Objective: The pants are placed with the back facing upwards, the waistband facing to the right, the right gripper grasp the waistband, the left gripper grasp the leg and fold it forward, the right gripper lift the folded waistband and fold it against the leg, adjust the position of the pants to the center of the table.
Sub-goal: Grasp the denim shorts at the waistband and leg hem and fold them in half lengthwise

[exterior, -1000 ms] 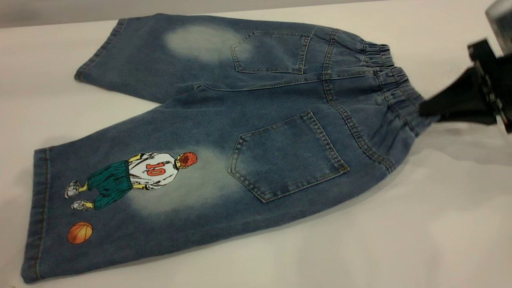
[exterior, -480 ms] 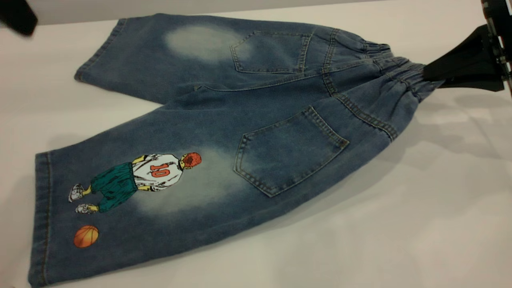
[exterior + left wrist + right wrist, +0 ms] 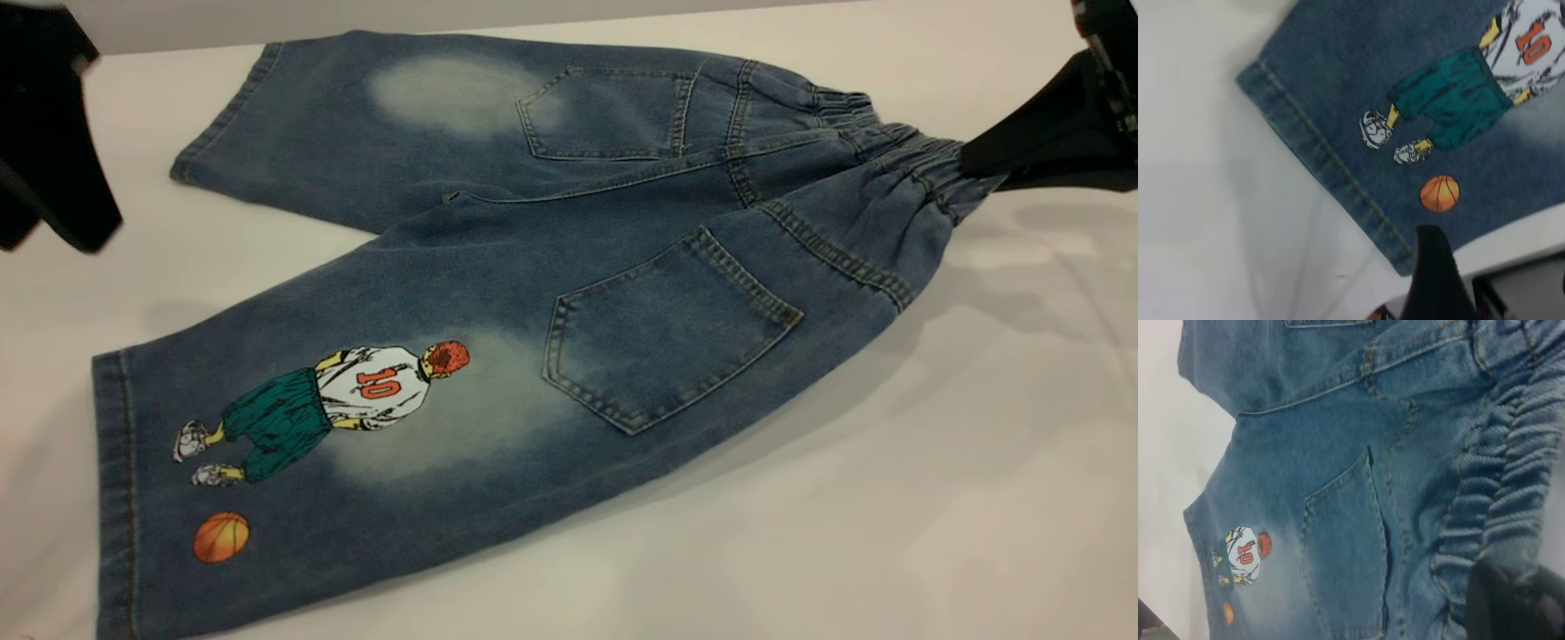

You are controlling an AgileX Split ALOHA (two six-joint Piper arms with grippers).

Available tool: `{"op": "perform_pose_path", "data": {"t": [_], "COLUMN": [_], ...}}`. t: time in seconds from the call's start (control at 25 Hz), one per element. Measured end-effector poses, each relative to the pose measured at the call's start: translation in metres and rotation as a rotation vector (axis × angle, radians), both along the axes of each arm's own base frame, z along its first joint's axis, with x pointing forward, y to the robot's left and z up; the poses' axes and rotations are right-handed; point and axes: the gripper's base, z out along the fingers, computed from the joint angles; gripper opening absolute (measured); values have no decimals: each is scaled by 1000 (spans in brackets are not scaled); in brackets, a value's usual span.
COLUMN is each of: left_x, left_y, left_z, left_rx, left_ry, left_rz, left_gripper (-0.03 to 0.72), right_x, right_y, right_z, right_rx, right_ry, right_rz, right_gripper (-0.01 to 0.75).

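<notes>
The denim pants (image 3: 498, 267) lie back up on the white table, with the elastic waistband (image 3: 925, 169) to the right. My right gripper (image 3: 976, 164) is shut on the bunched waistband and holds that part a little off the table; its dark finger (image 3: 1511, 600) pinches the gathered elastic (image 3: 1498, 500). My left gripper (image 3: 62, 169) hovers open at the far left, above the table beside the far leg (image 3: 293, 133). In the left wrist view one black finger (image 3: 1431, 273) points at the near leg's hem (image 3: 1331, 167), close to the basketball print (image 3: 1439, 193).
White table (image 3: 889, 498) stretches out in front and to the right of the pants. The player print (image 3: 347, 400) and a back pocket (image 3: 667, 329) face up on the near leg. The table's front edge (image 3: 1511, 233) shows just past the hem.
The right gripper has pulled the waistband up and to the right, and the pants have slid with it. The left gripper has come into view at the top left and moved lower.
</notes>
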Motion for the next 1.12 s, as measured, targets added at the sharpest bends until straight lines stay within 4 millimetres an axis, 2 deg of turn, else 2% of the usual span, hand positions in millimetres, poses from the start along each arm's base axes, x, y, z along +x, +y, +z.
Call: {"op": "perform_pose_path", "data": {"t": [0.2,0.36,0.6,0.92,1.12], "left_x": [-12,-26,-50,-78,-84], "left_y": [-22,-38,-52,-42,-35], "left_z": [-11,-27,-55,-88,-95], "left_rx": [24,68,75,87,111], "left_ry": [109,176,130,76,50], "left_rz": [-137,-222,-198,-133,-168], "left_gripper": [411,411,411,411,411], "right_x": [6,6,6,6,6], "right_y": [-2,-2,-3,-3,-3], "right_z": [4,3,3,3,3], "right_rx": [-10,-18,-22,-23,-23], "right_ry": [-16,-15,-16,-16,-16], "right_rz": [4,10,11,13,14], "right_gripper": [29,29,29,29,29]}}
